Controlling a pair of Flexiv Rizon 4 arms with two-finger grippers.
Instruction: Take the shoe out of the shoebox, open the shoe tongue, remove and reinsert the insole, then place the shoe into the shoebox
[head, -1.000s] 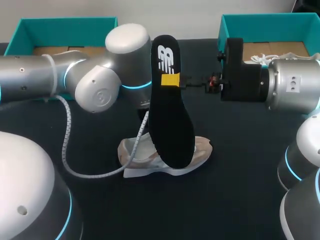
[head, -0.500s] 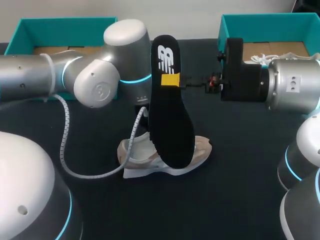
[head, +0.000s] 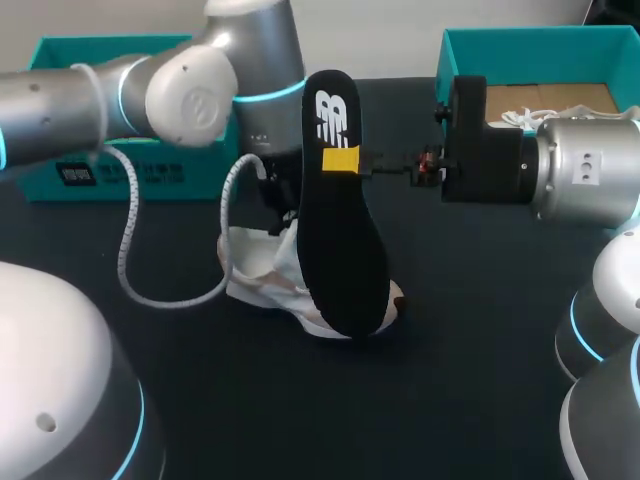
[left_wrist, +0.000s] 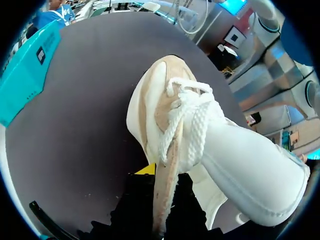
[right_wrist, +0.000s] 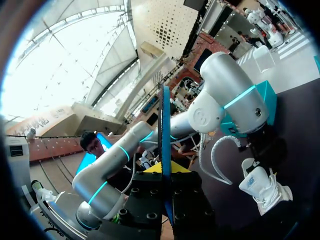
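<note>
The shoe (head: 262, 285) sat near the middle of the table (head: 300, 430), a little toward its left edge, tilted with its pale sole low and its opening turned up. The left gripper (head: 281, 203) came down on it from above. In the left wrist view the left gripper (left_wrist: 162, 182) was clamped on the shoe (left_wrist: 165, 115): the beige rim beside the tongue ran between its two dark fingers, one yellow tip showing just beside the rim, with the white laces bunched ahead of the fingers. The shoe may have been lifted slightly off the table, though the views did not settle that.

Just right of the shoe, the black insole (head: 345, 240) stood upright and out of the shoe, its lower end in front of the shoe's toe end and its logo end high. The right gripper (head: 345, 160) reached in level from the right edge and pinched it near the top, a yellow tip flat on its face. From the right wrist view the insole (right_wrist: 165, 125) showed edge-on, squeezed between both fingers of the right gripper (right_wrist: 165, 172), with the shoe (right_wrist: 262, 187) hanging under the left arm (right_wrist: 227, 100) beyond it.

One teal box (head: 110, 175) lay at the far left corner, behind the left arm. A second box (head: 470, 45) lay at the far right corner, behind the right arm.
</note>
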